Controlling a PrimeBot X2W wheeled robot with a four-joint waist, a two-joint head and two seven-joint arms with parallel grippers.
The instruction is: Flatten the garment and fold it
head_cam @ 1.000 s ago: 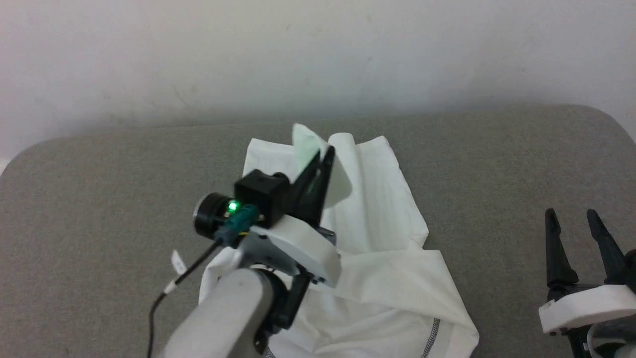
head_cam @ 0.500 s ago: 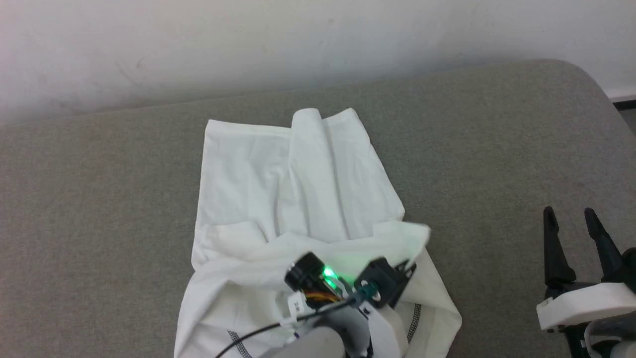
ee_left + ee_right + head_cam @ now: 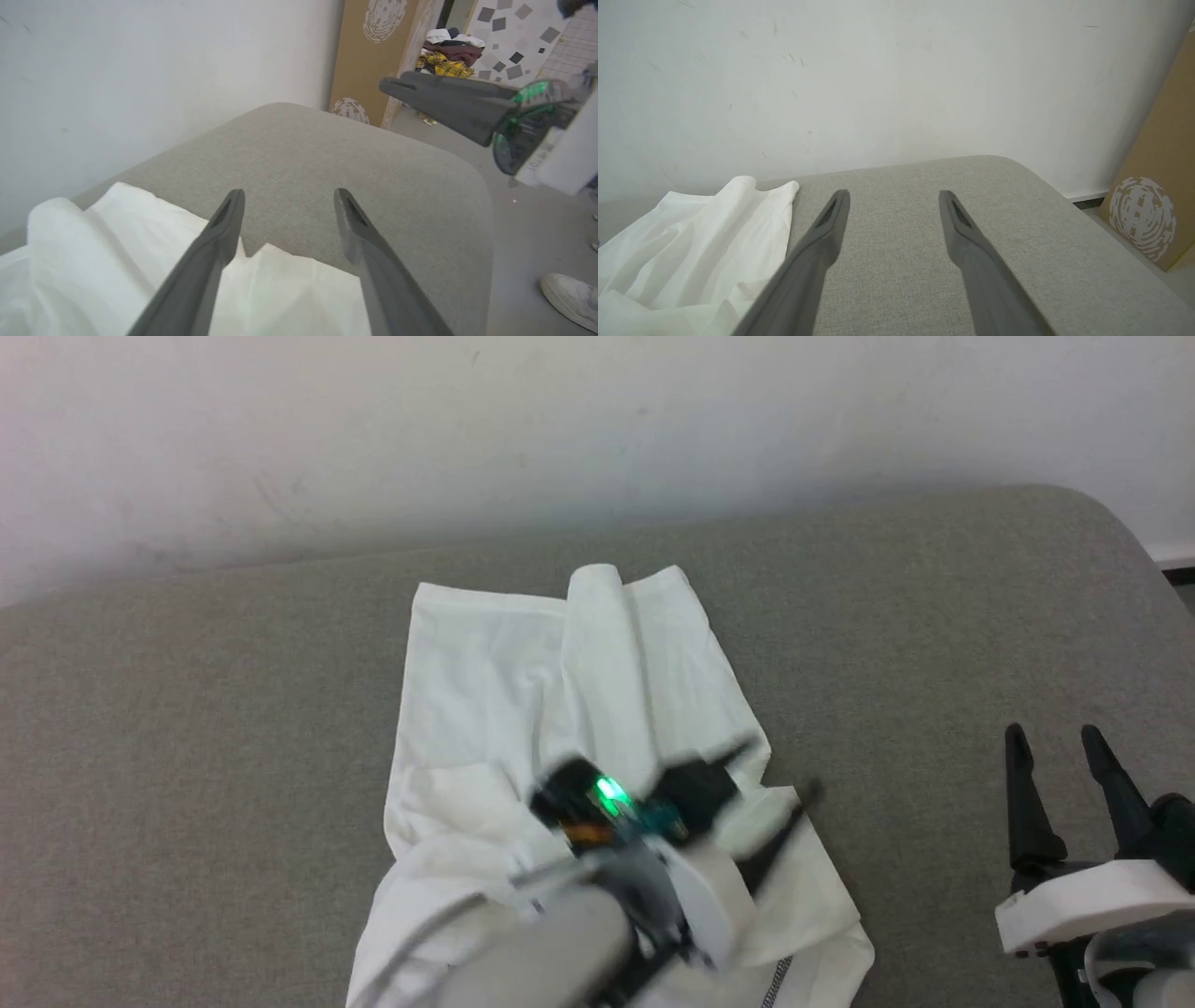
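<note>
Left gripper (image 3: 288, 200), clamped a moment ago, now gapes empty over the garment (image 3: 523, 681), so that fold seems laid; right gripper (image 3: 1050, 739) idles wide.

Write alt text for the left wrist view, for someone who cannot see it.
Two dark jaws stand open with nothing between them, over the edge of a white garment on a grey cushion. The other arm's jaws show at the upper right, a person's white shoe at the lower right.

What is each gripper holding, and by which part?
Nothing is held. The left gripper is open above the shirt, with no cloth in it; the right gripper is open and empty, beside the shirt.
</note>
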